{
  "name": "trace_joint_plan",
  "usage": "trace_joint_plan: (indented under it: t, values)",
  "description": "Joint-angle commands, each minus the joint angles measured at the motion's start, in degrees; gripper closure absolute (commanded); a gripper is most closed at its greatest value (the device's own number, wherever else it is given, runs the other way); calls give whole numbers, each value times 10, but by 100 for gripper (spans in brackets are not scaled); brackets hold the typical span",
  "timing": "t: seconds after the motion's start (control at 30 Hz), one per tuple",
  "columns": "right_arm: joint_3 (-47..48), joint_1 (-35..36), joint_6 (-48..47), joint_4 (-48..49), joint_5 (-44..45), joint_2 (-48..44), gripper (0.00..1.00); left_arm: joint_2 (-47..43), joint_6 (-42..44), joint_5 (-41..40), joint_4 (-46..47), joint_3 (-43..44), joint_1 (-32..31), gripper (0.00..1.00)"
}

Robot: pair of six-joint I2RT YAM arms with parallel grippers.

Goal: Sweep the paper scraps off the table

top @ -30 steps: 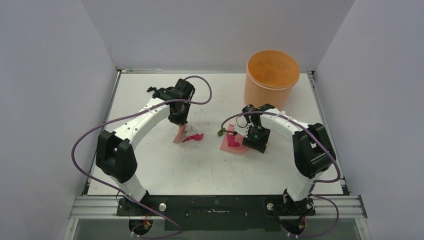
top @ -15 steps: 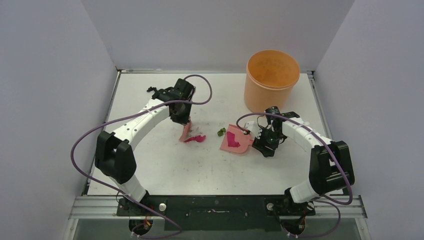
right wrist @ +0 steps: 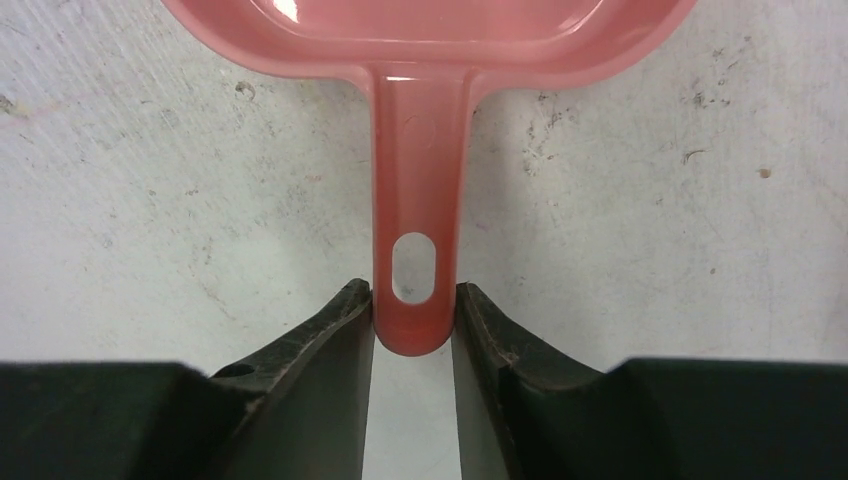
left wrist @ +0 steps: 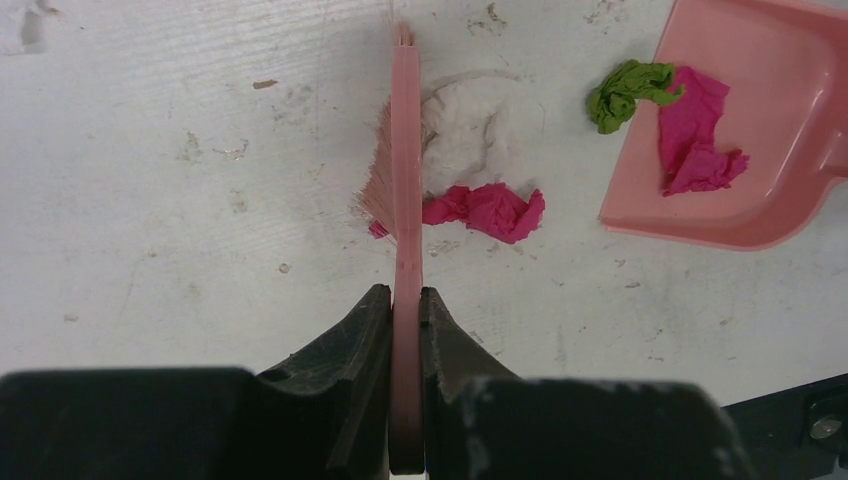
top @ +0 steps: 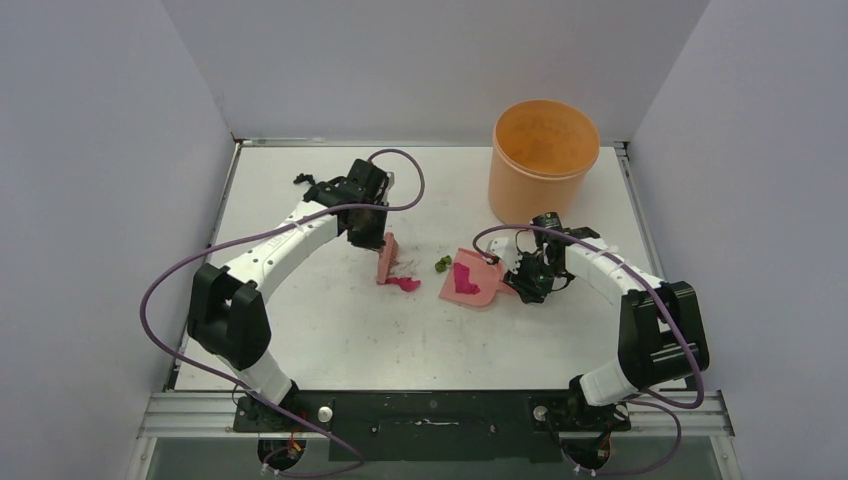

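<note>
The left jaws are clamped tight on the handle of the pink hand brush point(left wrist: 406, 200). The brush stands on edge on the white desk point(left wrist: 150, 200), with its bristles showing along its left side. Against the brush's right side lie a white scrap point(left wrist: 470, 135) and, nearer the jaws, a magenta scrap point(left wrist: 490, 210). Further right, a green scrap point(left wrist: 625, 92) sits at the open lip of the pink dustpan point(left wrist: 790, 100). A second magenta scrap point(left wrist: 700, 140) lies inside the pan, touching the green one. The dustpan rests flat near the middle of the desk, its handle pointing right. The right jaws are closed against both sides of the handle's end, level with its hanging hole. Beyond them, in the desk's far right corner, an orange bucket point(top: 543, 155) stands upright.
</note>
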Motion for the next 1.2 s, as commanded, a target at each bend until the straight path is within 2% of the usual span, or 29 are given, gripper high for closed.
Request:
trace_joint_plan:
  t: [0.0, 0.17, 0.33, 0.57, 0.77, 0.97, 1.17]
  values:
    - [12, -3, -8, 3, -22, -15, 75, -18, -28, 51, 33, -14, -6, 100]
    - [25, -3, -22, -29, 9, -29, 86, -27, -45, 62, 56, -27, -12, 100]
    - [41, -1, -34, -76, 40, -35, 91, -33, -65, 83, 83, -42, -16, 100]
    - [51, 4, -25, -93, 65, -22, 93, -23, -115, 119, 151, -59, -42, 100]
    - [52, 25, -10, -86, 74, -10, 95, 3, -155, 138, 193, -39, -81, 100]
    - [48, 41, 1, -82, 72, -20, 95, 7, -167, 142, 202, -7, -120, 100]
    - [13, 38, -10, -84, 82, -63, 95, -43, -170, 101, 163, 2, -135, 100]
